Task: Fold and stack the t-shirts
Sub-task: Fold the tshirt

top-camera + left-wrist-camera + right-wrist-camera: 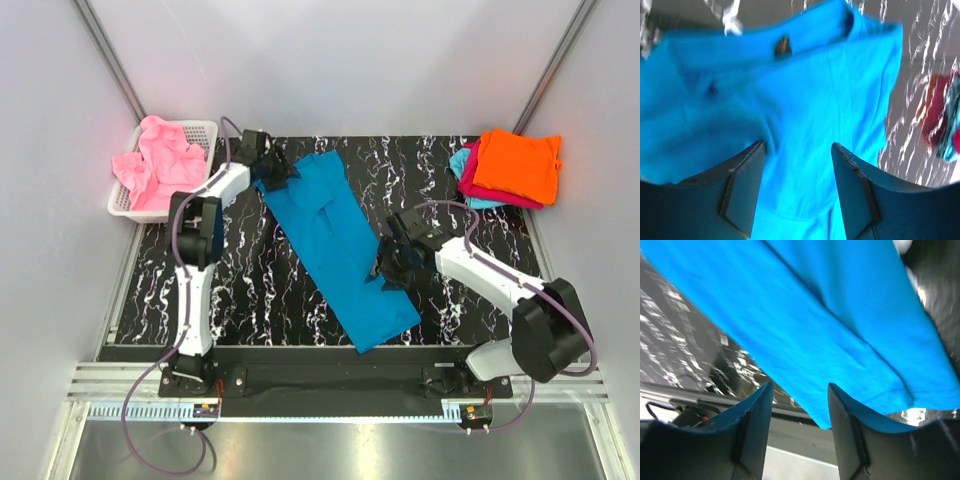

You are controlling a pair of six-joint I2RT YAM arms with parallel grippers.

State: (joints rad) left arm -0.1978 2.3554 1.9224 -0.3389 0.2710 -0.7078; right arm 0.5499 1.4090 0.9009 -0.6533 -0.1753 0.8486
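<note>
Because the teal-blue t-shirt (335, 240) lay as one long narrow strip across the desk (250, 290), the direction of its long axis was what the next fold seemed to depend on: it ran slantwise from the far edge, a little left of the middle, down to the near edge around the middle. The left tool (272, 168) was at the far end of this strip, over the collar and shoulder part, and the right tool (385, 268) was just beside the right long edge, closer to the hem end, so each arm was nearer to one end of the cloth. Both tools had their fingers apart to a middle width, and both wrist views showed the blue cloth lying beyond the gap, not pinched; as far as I could see, neither held anything. The cloth looked soft and thin, with shallow wrinkles and a stitched hem, while the desk was hard, glossy black with white marble veins. Pink t-shirts (160, 165) were heaped loosely in a white mesh basket (203, 130) at the far left corner. At the far right corner an orange t-shirt (518, 165) lay folded on top of a magenta t-shirt (500, 199) and a light cyan t-shirt (461, 163).
</note>
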